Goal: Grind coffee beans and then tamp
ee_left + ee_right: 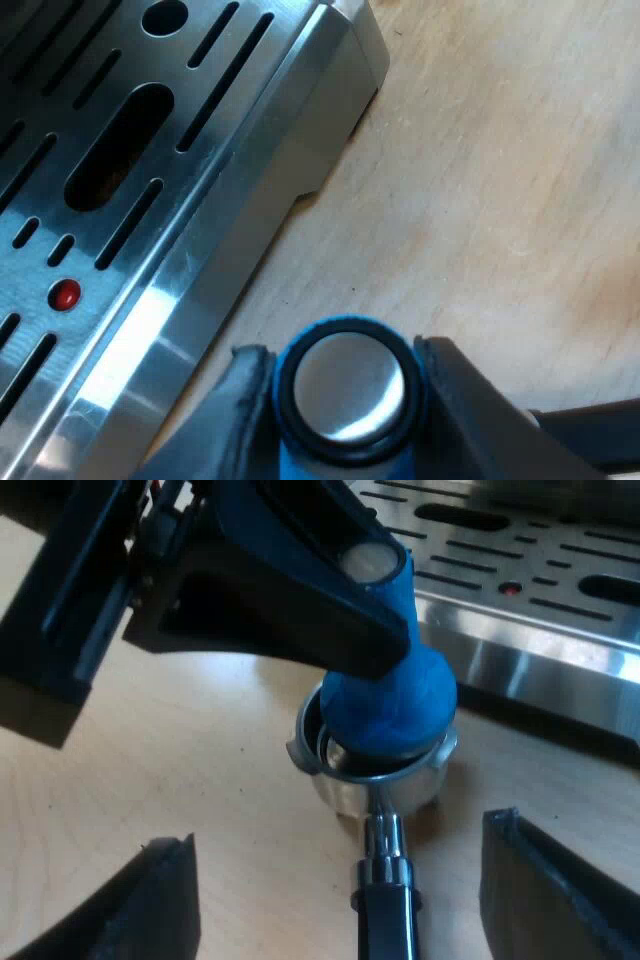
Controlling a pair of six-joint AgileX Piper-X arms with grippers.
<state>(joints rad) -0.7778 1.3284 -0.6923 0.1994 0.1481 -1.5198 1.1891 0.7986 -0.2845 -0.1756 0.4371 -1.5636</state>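
My left gripper (343,352) is shut on the blue tamper (345,392), whose round metal cap faces the left wrist camera. In the right wrist view the left gripper (330,610) holds the tamper (390,700) upright, with its blue bulb sitting in the basket of the metal holder (335,780). The holder rests on the wooden table, and its dark handle (385,910) points toward the right wrist camera. My right gripper (350,900) is open, its fingers (165,905) wide on either side of the handle and not touching it.
The espresso machine's slotted steel drip tray (150,150) with a small red dot (66,294) lies beside the tamper; the drip tray (540,570) also runs just beyond the holder. Light wooden table (500,200) surrounds them.
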